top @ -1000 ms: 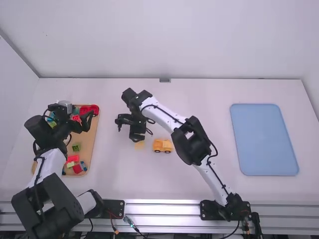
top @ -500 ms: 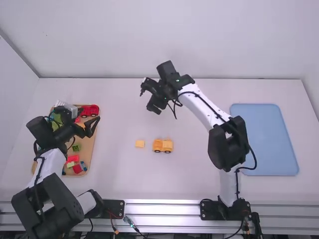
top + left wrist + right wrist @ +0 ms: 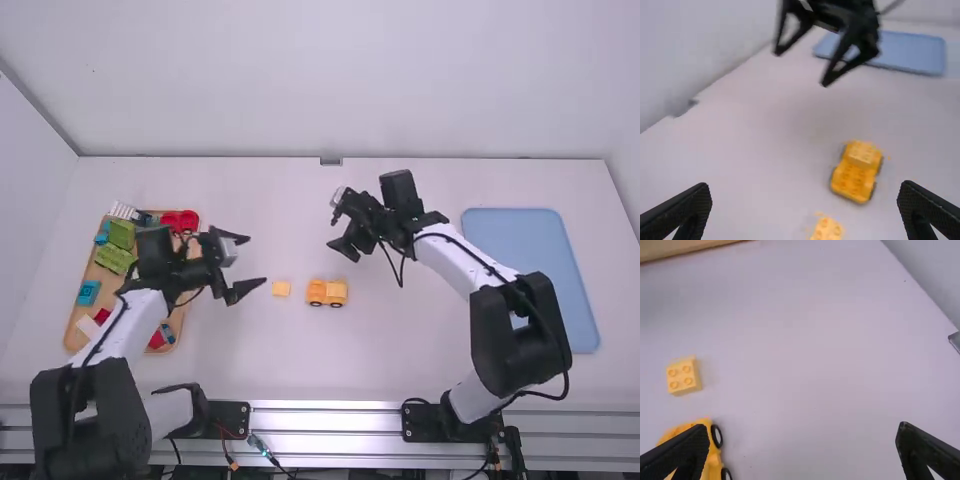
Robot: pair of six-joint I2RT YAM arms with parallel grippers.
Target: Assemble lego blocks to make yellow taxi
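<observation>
I can make out no writing, labels, numbers or signs in any of my views.

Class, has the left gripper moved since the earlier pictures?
Yes. In the high view, the left gripper has moved right, from over the tray to past its right edge, toward the small yellow block.
</observation>
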